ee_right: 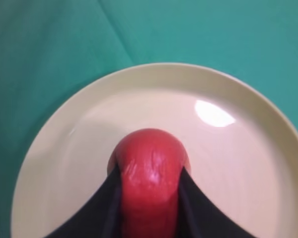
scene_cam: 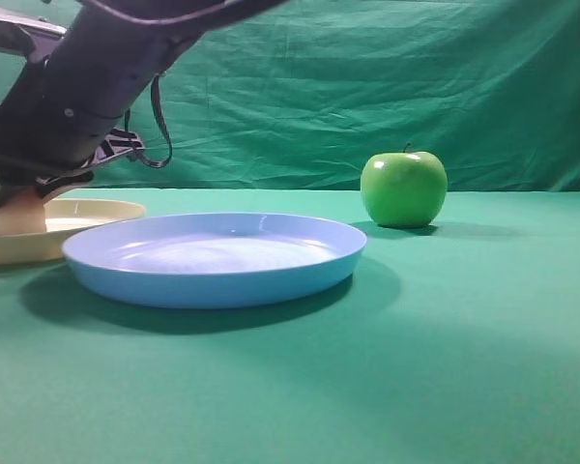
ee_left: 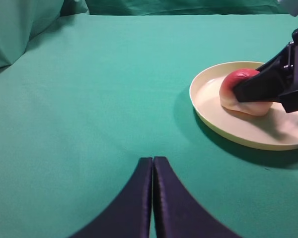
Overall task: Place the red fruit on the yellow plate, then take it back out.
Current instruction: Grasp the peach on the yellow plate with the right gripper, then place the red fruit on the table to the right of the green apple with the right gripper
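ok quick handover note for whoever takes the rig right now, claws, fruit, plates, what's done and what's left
Right claw: its fingers sit against both sides of the red fruit; firm grip not confirmed.
Left claw: shut, holding nothing, low over bare cloth, away from the plate.
Red fruit sits on the yellow plate, so placing looks done.
Blue plate holds nothing; green apple stands behind it on the cloth.
Left: let go of the fruit and pull the right claw back, then take the fruit back off the yellow plate.

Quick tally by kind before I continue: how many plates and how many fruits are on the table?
Plates: 2, the pale yellow round plastic plate and the light blue round plate.
Fruits: 2, the rounded red fruit on the yellow one and the shiny green apple.
Total: 4.
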{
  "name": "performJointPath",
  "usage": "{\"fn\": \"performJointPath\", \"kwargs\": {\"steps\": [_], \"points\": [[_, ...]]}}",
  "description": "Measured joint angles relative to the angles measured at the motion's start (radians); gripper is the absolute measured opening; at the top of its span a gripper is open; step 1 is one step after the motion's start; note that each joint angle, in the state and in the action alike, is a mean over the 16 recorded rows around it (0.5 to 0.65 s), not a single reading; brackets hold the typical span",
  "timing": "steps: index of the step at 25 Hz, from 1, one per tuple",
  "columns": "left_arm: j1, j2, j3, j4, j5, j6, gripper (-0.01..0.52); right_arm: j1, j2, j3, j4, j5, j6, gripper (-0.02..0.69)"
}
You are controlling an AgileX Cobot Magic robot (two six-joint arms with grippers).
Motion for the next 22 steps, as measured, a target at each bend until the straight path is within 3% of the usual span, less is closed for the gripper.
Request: {"fn": "performJointPath", "kwargs": {"steps": [13, 22], "points": [[0.000, 0.000, 0.000, 0.000, 0.000, 0.000, 0.000, -0.086, -0.340, 0.098, -0.308, 0.302, 0.302, 0.174], [0.000, 0.000, 0.000, 0.000, 0.000, 0.000, 0.000, -0.211, -0.673, 0.504, -0.331, 0.246, 0.401, 0.171]]}}
